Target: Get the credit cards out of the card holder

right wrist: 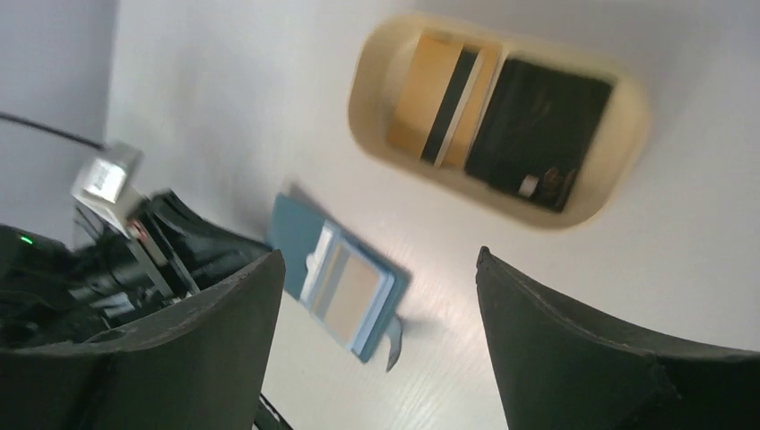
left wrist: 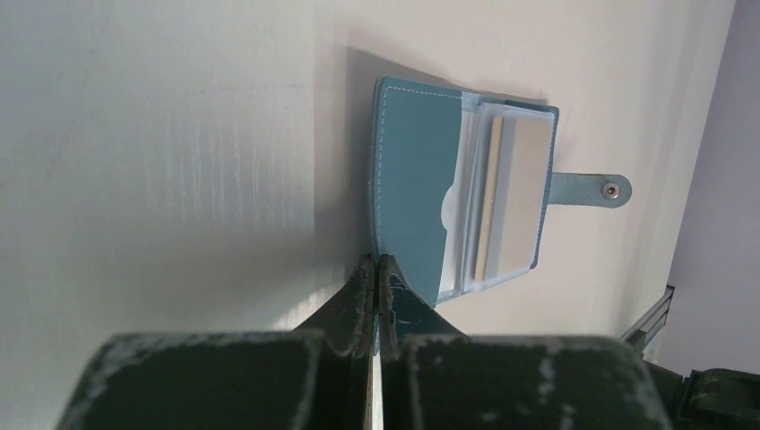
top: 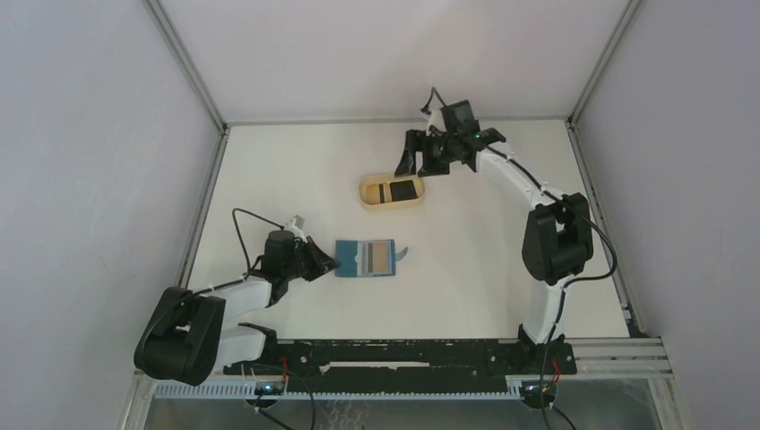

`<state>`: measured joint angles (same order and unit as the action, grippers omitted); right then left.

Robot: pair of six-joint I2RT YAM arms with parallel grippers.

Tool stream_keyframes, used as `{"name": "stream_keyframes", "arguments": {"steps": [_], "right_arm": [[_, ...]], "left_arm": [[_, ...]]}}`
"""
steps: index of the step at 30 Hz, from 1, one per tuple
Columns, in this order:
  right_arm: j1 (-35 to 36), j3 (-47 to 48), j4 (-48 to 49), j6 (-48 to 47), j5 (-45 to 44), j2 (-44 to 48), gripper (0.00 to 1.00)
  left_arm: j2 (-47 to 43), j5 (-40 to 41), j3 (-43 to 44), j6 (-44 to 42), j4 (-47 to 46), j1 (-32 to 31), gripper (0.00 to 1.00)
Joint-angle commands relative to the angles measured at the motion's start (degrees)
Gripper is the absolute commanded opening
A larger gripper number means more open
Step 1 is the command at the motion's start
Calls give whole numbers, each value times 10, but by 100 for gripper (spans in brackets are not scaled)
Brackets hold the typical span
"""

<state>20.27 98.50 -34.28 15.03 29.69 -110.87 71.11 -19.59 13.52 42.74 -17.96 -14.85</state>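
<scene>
The teal-blue card holder [top: 366, 258] lies open on the table, with a tan card [top: 383, 257] in its clear sleeve and its closure tab pointing right. My left gripper [top: 327, 266] is shut on the holder's left edge; in the left wrist view the holder [left wrist: 421, 179] reaches into the closed gripper [left wrist: 378, 264]. My right gripper [top: 421, 166] is open and empty, raised over the tan tray's far right end. The right wrist view shows the open gripper [right wrist: 379, 253], the holder [right wrist: 341, 278], a black card [right wrist: 538, 134] and a tan card with a black stripe [right wrist: 439, 98].
The tan rounded tray [top: 365, 193] sits at the table's middle, behind the holder, with the two cards lying flat inside. The white walls of the enclosure stand on the left, right and far sides. The arm bases and a black rail line the near edge.
</scene>
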Motion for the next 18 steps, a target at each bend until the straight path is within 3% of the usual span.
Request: {"name": "stream_keyframes", "arguments": {"steps": [1,8,18], "right_arm": [[80,-108,15,-7,-89,41,88],[135,-231,68,37,-152,91,90],[184,-240,68,46,-171,78,93]], "left_arm": [[-21,29,24,16,0,-2,0],[-29,36,21,32,-1,-3,0],[-31,39,16,52,-11,-11,0]]}}
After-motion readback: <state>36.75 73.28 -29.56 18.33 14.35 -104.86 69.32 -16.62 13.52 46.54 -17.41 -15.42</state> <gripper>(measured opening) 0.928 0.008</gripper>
